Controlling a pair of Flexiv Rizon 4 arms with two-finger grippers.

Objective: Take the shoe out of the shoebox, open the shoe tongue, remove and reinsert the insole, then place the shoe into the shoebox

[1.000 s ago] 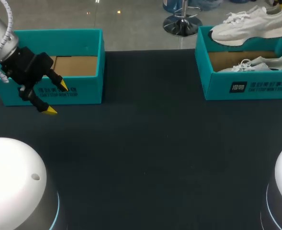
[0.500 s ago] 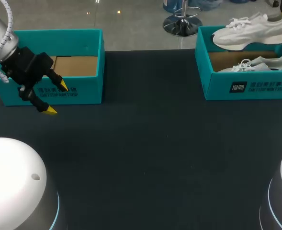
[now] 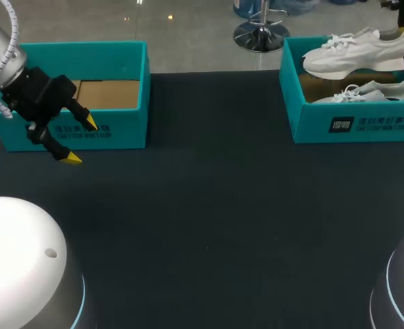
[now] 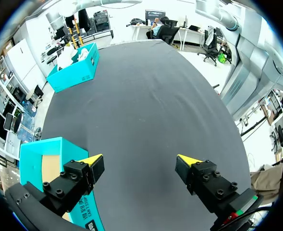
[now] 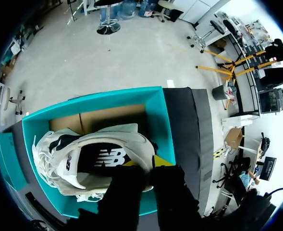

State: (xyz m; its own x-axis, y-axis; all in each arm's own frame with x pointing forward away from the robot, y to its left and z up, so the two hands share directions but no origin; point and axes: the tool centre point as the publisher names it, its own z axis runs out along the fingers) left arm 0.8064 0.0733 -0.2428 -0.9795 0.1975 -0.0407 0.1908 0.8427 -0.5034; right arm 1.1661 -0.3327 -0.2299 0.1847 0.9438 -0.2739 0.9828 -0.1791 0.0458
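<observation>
A white shoe (image 3: 356, 55) hangs low over the right teal shoebox (image 3: 352, 125), level, its toe pointing left. My right gripper (image 3: 403, 29) is shut on its heel at the view's far right edge. In the right wrist view the gripper (image 5: 145, 162) pinches the heel rim of the shoe (image 5: 91, 161) above the box (image 5: 163, 120). A second white shoe (image 3: 380, 91) lies inside that box. My left gripper (image 3: 79, 140) hovers open in front of the left teal box (image 3: 119, 130), holding nothing; its own view shows the gripper (image 4: 140, 163) spread wide over the bare mat.
The left box (image 4: 35, 156) shows only a cardboard floor (image 3: 109, 94). The far box (image 4: 76, 67) sits across the dark table (image 3: 208, 219). Two white arm bases (image 3: 23, 267) stand at the near corners.
The right gripper has lowered the shoe toward the right box. The left arm has not moved.
</observation>
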